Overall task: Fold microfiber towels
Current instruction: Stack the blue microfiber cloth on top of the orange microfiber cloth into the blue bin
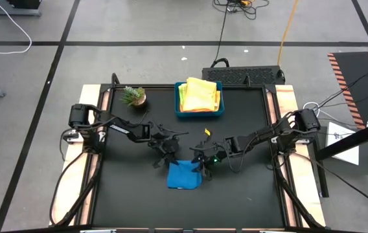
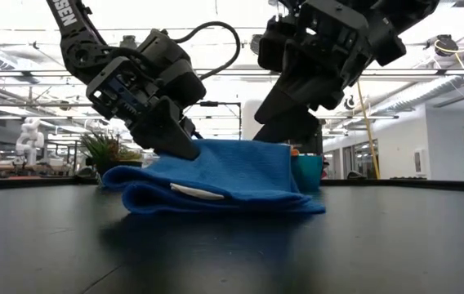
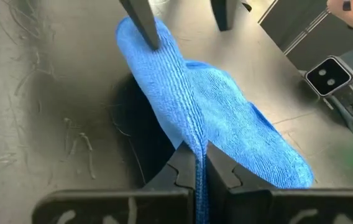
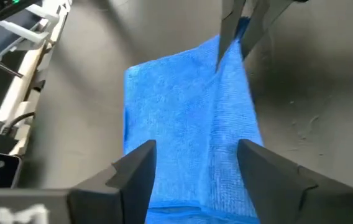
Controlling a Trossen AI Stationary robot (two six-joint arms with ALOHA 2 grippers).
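A blue microfiber towel [image 1: 183, 175] lies folded on the black table near its front middle. A white label [image 2: 199, 192] shows on the towel's near side. My left gripper [image 1: 169, 157] is shut on the towel's far left part. My right gripper [image 1: 200, 163] is open at the towel's far right part, with a finger on either side of the raised cloth [image 4: 226, 93]. Yellow, orange and lime towels [image 1: 200, 94] lie piled in the blue tray [image 1: 199, 114] at the far middle. My left gripper pinches a raised fold of the blue towel [image 3: 196, 140] between its two fingers, several layers pressed thin. The fingers slant down from the table's far left. The held ridge [image 2: 216, 151] stands a little above the table, and the towel's near part lies on it. My right gripper's fingers [image 3: 146, 28] stand at the towel's far right end; I cannot tell whether they touch it.
A small potted plant [image 1: 133, 96] stands at the table's far left. The blue tray sits at the far edge. Wooden rails [image 1: 281, 110] run along the table's left and right sides. Bare black table lies in front of the towel.
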